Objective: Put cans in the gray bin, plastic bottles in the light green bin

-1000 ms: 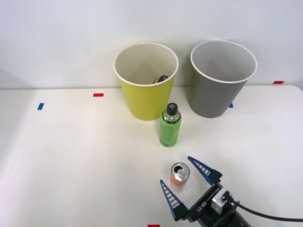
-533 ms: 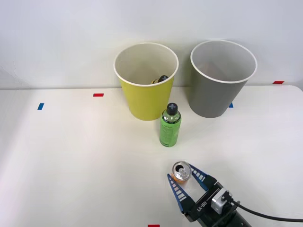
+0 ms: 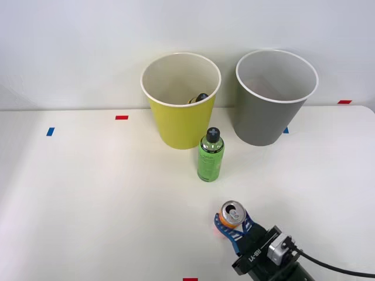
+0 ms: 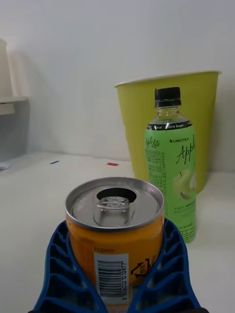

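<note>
I see bare white table [image 3: 88, 193] around the upright translucent green plastic bottle [image 3: 210, 156]; nearer me, my right gripper [image 3: 230, 225] (low, level) clamps the slim orange can [image 3: 231, 214].

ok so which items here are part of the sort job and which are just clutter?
Job items:
- can, held in the right gripper
- green bottle, standing on the table
- gray bin
- light green bin, something dark already inside

Just lying about:
- red tape marks
- blue tape marks
</note>
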`<state>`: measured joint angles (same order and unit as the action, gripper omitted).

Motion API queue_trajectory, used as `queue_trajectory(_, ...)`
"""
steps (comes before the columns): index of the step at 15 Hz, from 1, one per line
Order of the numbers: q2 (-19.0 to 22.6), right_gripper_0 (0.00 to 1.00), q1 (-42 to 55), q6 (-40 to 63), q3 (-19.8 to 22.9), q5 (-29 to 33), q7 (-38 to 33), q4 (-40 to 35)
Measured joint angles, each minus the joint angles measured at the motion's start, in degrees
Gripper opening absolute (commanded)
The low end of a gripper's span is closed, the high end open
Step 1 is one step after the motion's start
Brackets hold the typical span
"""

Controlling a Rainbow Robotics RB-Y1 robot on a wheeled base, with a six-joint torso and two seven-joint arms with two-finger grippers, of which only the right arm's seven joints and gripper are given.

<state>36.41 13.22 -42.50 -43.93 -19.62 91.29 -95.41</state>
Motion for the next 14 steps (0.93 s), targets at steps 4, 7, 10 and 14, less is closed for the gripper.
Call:
queue_trajectory(4,5.55,0.0,5.68,8.7,5.67,-1.42,-0.99,-12.78)
queue_trajectory(7,7.0,0.0,6.76,17.31,9.99,-2.64,-2.32,-20.09)
queue_trajectory(10,5.19,0.0,6.74,27.89,15.38,-3.91,-3.72,-27.47)
queue_trajectory(14,1.76,0.0,4.53,39.31,23.07,-5.39,-9.95,-35.15)
